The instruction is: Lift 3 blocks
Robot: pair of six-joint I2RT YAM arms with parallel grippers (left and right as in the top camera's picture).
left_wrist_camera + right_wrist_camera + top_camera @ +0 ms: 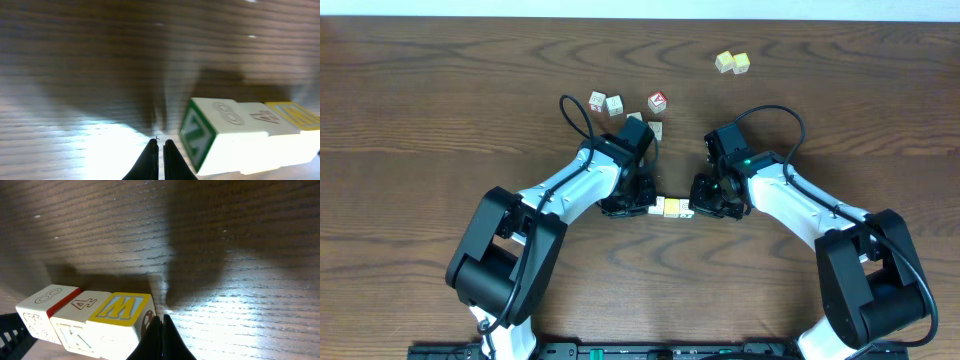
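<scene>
**Dark wood table, three blocks lined up between two closed claws**

Wood grain runs dark and glossy across the table (420, 120), and at its middle the three blocks (672, 207) sit side by side in a short, tight row. The green-faced block (197, 139) forms the end toward the left arm, and the yellow-topped block (122, 306) the end toward the right arm. The row rests on the wood.

These are probably light, stiff wooden cubes with smooth painted faces, so nothing will crush, but they may slip. A row gripped only at its ends would likely hinge at the joints. The best hold is square pressure on the two outer end faces, centred and in line.

Both arms reach in from the near edge, elbows spread outward and wrists tipped down, meeting head-on. The left gripper (161, 152) has its fingers pressed together, grasping nothing, tips just beside the green face. The right gripper (161, 330) is likewise closed and empty, tips against the yellow-topped block's end.

Further back lie a red-faced cube (658, 101) and two pale-yellow cubes (732, 63), well apart.
</scene>
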